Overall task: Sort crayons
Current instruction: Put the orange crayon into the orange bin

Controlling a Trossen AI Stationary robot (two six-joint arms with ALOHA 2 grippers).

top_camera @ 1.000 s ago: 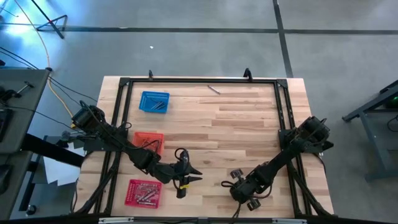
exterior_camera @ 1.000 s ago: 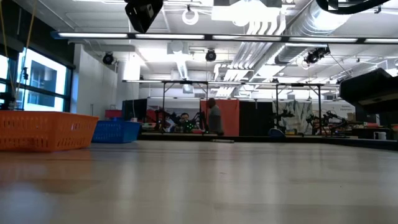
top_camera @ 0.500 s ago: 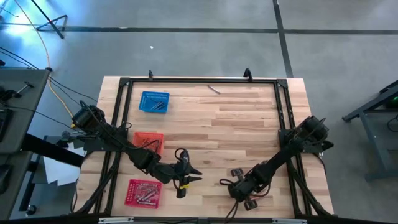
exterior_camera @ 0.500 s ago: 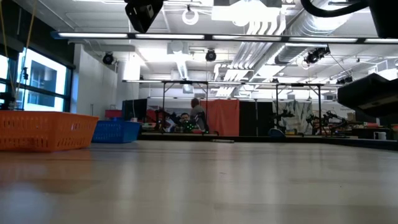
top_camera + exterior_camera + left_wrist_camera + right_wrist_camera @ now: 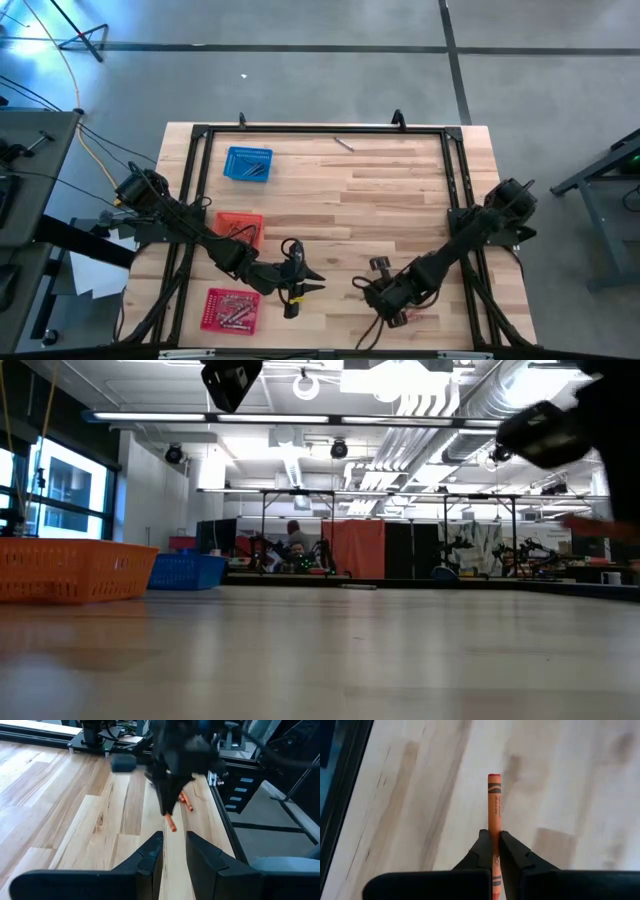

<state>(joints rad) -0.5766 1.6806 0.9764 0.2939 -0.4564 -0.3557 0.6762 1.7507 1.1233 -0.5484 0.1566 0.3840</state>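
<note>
My right gripper (image 5: 372, 290) is near the table's front edge, right of centre, and is shut on an orange crayon (image 5: 493, 800). The left wrist view shows that gripper (image 5: 167, 807) with the crayon (image 5: 171, 824) sticking out below its fingers. Two more orange-red crayons (image 5: 186, 800) lie on the wood behind it. My left gripper (image 5: 312, 281) is open and empty, a little to the left of the right gripper and pointing toward it. A greyish stick (image 5: 343, 143) lies by the far edge. My right gripper pinches the orange crayon between its two fingers (image 5: 484, 847), which lie along the crayon. Most of the crayon's length (image 5: 493, 820) sticks out past the fingertips. The fingers point down at a slant, with the crayon's free end (image 5: 172, 828) lowest, just above the wood.
A blue basket (image 5: 248, 164) stands at the far left, an orange basket (image 5: 238, 226) at the left and a red basket (image 5: 230, 309) with several crayons at the near left. A black frame rail (image 5: 452, 180) runs along the table's sides. Bare wood lies in the middle.
My right gripper has gone a little toward the table's left and turned about its wrist, and the arm behind it has swung upward in the low view. My left gripper has kept still.
</note>
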